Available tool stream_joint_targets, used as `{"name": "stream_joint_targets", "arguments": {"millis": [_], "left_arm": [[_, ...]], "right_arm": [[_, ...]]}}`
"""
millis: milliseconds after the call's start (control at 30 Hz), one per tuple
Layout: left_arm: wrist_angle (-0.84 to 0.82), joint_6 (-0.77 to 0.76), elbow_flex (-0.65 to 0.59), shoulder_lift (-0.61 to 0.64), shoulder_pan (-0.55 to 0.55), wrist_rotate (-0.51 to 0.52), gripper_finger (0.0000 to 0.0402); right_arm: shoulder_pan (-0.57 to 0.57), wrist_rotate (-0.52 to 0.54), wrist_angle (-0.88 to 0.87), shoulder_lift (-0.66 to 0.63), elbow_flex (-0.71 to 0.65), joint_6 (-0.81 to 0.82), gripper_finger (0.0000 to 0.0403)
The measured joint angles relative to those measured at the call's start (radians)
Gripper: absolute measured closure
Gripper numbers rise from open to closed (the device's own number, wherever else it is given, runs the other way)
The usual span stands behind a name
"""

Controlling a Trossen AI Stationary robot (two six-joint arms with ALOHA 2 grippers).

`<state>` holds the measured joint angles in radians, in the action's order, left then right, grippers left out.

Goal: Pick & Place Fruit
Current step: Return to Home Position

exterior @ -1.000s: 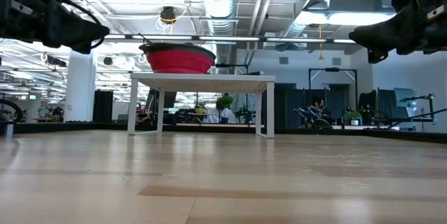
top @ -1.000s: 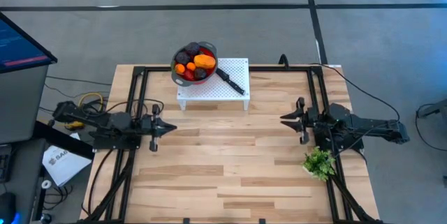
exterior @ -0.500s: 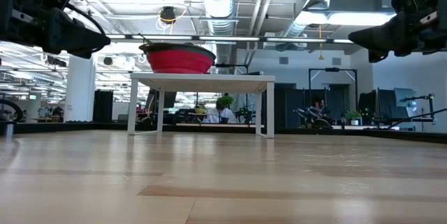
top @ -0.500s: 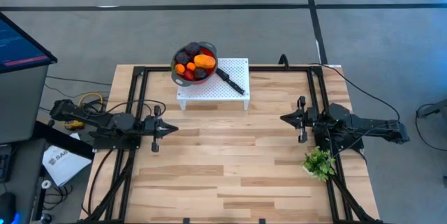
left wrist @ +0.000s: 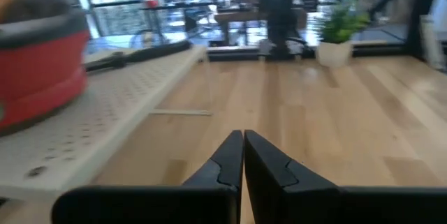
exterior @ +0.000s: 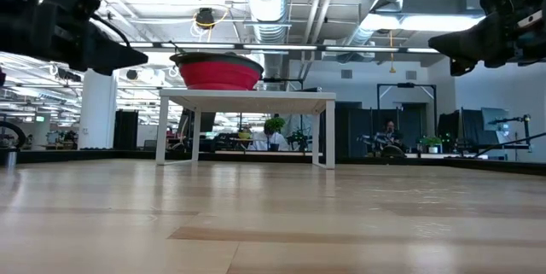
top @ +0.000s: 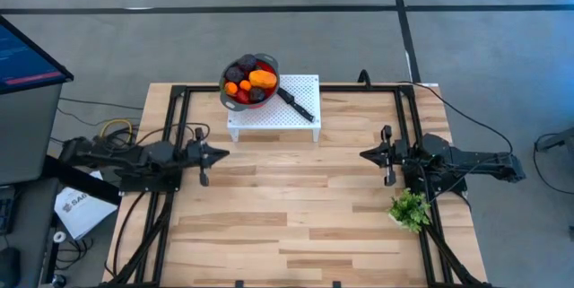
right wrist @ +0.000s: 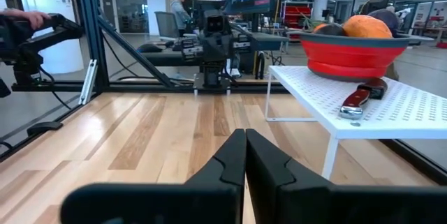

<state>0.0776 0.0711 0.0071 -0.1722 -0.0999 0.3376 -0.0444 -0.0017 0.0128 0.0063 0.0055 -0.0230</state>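
Fruit in bowl on shelf, knife just R of bowl

Red bowl and black knife on white shelf; green sprig well apart.

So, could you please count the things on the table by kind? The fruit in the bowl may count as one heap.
white shelf: 1
red bowl: 1
fruit heap: 1 (piled up, so the single pieces cannot be counted surely)
knife: 1
green sprig: 1
Total: 5
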Motion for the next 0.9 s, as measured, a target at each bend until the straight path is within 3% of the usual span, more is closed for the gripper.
{"name": "stream_joint_targets", "arguments": {"millis": [233,367,900], "left_arm": [[0.009,0.000,0.000,0.170,0.003,-0.002,0.0395],[0.095,0.000,-0.001,0.172,0.002,-0.003,0.0394],[0.117,0.000,-0.001,0.111,0.000,-0.002,0.0396]], "right_arm": [[0.000,-0.001,0.000,0.000,0.000,-0.003,0.0402],[0.001,-0.001,0.000,0.000,0.000,-0.003,0.0402],[0.024,-0.009,0.000,0.013,0.000,-0.003,0.0402]]}}
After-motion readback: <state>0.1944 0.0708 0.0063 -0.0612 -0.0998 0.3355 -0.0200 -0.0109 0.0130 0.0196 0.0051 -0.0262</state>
